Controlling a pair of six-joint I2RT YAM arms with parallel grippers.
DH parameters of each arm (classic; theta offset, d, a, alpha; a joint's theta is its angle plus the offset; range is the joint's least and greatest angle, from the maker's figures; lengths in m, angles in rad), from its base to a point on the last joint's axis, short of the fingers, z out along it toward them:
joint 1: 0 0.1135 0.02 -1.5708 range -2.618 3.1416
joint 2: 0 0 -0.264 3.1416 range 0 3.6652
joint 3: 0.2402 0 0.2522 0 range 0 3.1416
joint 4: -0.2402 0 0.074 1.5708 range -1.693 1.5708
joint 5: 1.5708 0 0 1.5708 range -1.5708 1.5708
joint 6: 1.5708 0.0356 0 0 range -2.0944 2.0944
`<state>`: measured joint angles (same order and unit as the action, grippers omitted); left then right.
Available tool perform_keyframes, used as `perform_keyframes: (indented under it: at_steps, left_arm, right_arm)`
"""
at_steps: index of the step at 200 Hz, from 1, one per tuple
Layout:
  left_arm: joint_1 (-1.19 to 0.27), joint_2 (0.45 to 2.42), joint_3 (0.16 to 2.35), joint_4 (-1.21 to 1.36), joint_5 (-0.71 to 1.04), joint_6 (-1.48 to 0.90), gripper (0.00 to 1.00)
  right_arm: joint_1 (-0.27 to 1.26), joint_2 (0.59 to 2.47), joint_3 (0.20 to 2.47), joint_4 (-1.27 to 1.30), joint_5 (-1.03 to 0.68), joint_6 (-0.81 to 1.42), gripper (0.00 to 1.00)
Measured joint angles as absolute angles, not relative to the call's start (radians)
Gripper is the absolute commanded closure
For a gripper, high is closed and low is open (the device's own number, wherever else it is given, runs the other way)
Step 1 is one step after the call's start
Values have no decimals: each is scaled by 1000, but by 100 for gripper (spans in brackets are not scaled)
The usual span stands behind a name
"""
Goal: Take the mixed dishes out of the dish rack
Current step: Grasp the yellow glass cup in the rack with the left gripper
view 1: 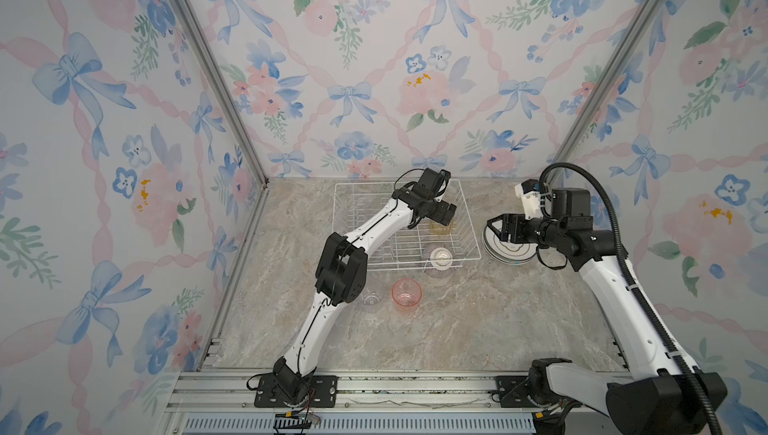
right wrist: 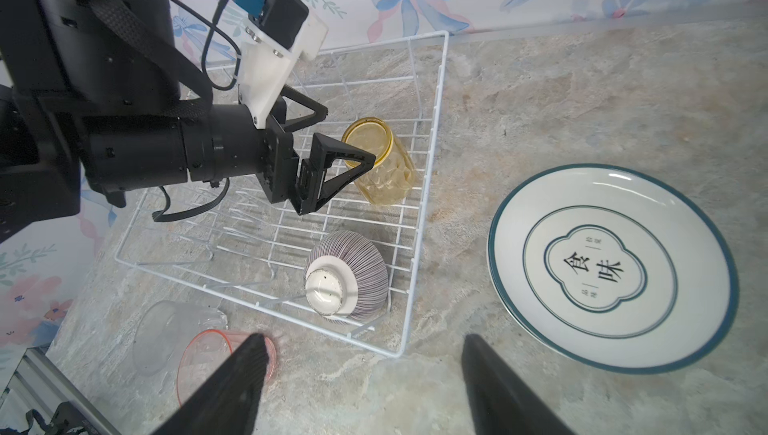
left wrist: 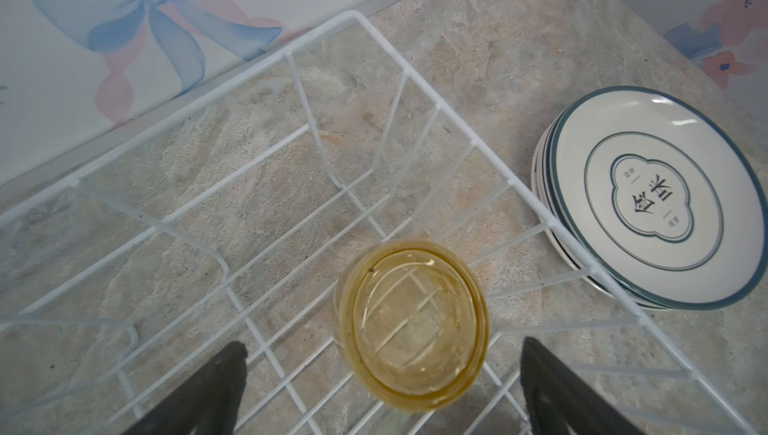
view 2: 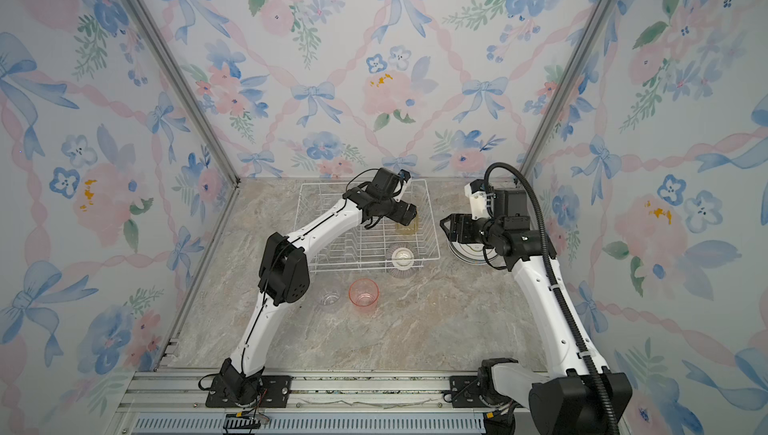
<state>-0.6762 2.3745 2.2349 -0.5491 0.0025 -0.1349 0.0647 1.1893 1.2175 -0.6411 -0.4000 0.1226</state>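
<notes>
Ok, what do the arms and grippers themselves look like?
The left arm and right arm have white link shells and black joint housings. The left gripper and right gripper carry black, triangular, open-frame fingers. A thin black cable runs along the left arm; a ribbed black conduit loops over the right.

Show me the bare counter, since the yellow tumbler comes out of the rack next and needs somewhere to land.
Widest free patch: the countertop in front of the dish rack, between the pink tumbler and the plate stack, running to the near edge. Crowded: around the clear tumbler, and where the plates sit close beside the rack.
</notes>
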Motion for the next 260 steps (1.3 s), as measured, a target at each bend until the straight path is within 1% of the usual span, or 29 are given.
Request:
perform_keyframes:
  at_steps: [104, 157, 173, 185, 203, 215, 231, 240, 260]
  left_arm:
    - [-682, 2497, 2327, -549, 16, -134, 2]
    - [-682, 2526, 2349, -549, 9, -134, 3]
    - [-682, 2526, 2350, -549, 9, -130, 7]
    - [-682, 2526, 2350, -549, 12, -130, 14]
    - [-680, 2526, 2350, -549, 33, -125, 28]
    - [-677, 2526, 2349, -547, 56, -116, 42]
    - [-664, 2524, 2347, -529, 104, -124, 55]
    - [-653, 2521, 2344, -517, 133, -123, 56]
    - [-626, 2507, 2315, -495, 181, -135, 56]
  right_arm:
    - [32, 1187, 1191, -591, -446, 143, 24]
    - [12, 1193, 1190, -583, -461, 144, 23]
    - [9, 1196, 1190, -582, -465, 147, 23]
    - [7, 1197, 1190, -581, -466, 147, 24]
    - [7, 1197, 1187, -580, -468, 150, 24]
    - [7, 1198, 1186, -579, -469, 150, 24]
    - [7, 1198, 1186, -579, -473, 150, 24]
    - [7, 1198, 1185, -579, -477, 150, 24]
    - [7, 1198, 1180, -578, -484, 152, 24]
